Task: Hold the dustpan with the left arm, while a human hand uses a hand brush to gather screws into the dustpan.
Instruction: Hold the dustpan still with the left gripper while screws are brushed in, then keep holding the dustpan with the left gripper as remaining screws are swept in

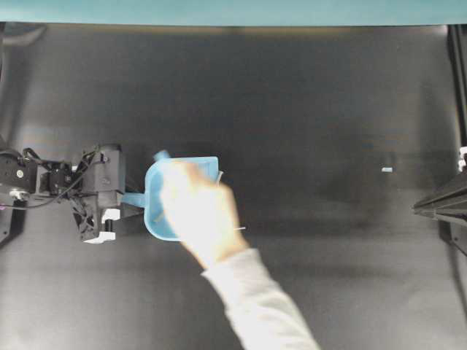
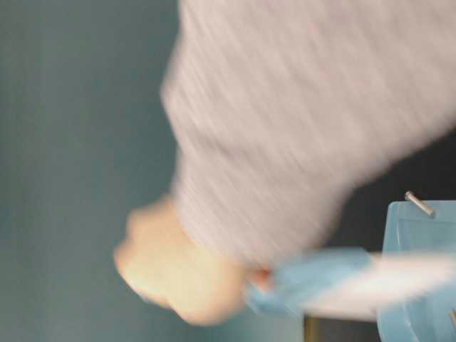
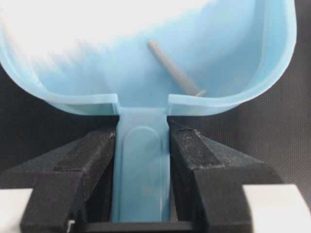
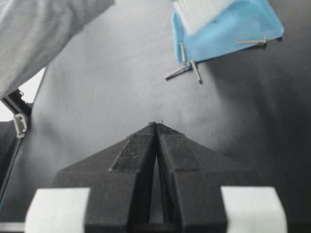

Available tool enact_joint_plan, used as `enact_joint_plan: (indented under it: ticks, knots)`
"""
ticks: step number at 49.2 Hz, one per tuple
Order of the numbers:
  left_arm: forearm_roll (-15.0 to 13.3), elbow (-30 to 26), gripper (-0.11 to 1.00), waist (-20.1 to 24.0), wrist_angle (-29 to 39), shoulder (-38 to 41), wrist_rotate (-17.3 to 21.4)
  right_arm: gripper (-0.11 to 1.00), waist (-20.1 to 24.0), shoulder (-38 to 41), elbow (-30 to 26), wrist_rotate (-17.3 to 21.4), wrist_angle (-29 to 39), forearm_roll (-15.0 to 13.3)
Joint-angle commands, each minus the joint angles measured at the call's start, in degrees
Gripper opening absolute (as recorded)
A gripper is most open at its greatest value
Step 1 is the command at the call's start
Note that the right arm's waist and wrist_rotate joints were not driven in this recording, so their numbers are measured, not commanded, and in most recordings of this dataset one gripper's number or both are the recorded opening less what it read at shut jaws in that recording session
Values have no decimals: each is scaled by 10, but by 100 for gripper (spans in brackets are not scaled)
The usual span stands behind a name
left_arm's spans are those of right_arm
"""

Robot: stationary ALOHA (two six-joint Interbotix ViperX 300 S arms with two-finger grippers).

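Observation:
The light blue dustpan lies flat on the black table, and my left gripper is shut on its short handle. A human hand in a pale grey sleeve reaches over the pan with the hand brush. The brush's white bristles are blurred inside the pan. One screw lies in the pan near the handle. Three more screws sit at the pan's flat edge, and one lies on the pan floor. My right gripper is shut on nothing, at the far right.
A tiny pale blue fleck lies on the table toward the right. A teal wall runs along the back. A black frame post stands at the right edge. The grey sleeve fills most of the table-level view.

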Motion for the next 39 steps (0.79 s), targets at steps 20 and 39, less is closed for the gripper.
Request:
enact_joint_plan:
  ticks: [20,39]
  knots:
    - [2,15,29,-11,-1,-1,41,0,0,3,-3,-1,-5,-2]
    - [2,-1,29,-10,25,3,57,0,0,3,-3,-1,-5,-2]
